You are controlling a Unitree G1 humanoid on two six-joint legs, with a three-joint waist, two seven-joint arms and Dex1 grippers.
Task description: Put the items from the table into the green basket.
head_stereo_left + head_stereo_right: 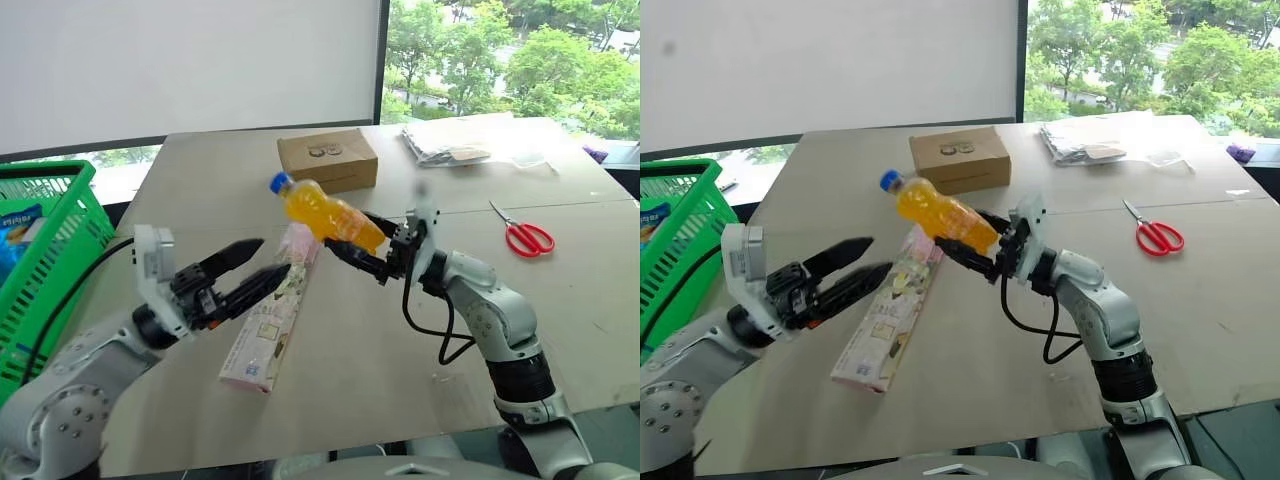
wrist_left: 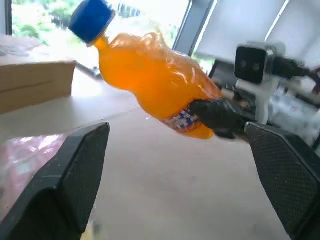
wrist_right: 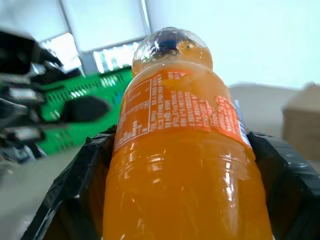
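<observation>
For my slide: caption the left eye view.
Right gripper lifts orange bottle toward open left gripper.

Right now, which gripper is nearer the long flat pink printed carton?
Left. The left gripper hovers right beside the long flat pink printed carton; the right gripper is raised beyond its far end.

Bright daylight from windows [image 1: 500, 60] behind; soft shadows on tabletop [image 1: 400, 370]; wrist views blurry, bg overexposed.

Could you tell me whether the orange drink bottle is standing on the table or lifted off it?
Lifted. The orange drink bottle hangs tilted above the table, its base end clamped in the right claw, blue cap toward the basket side.
</observation>
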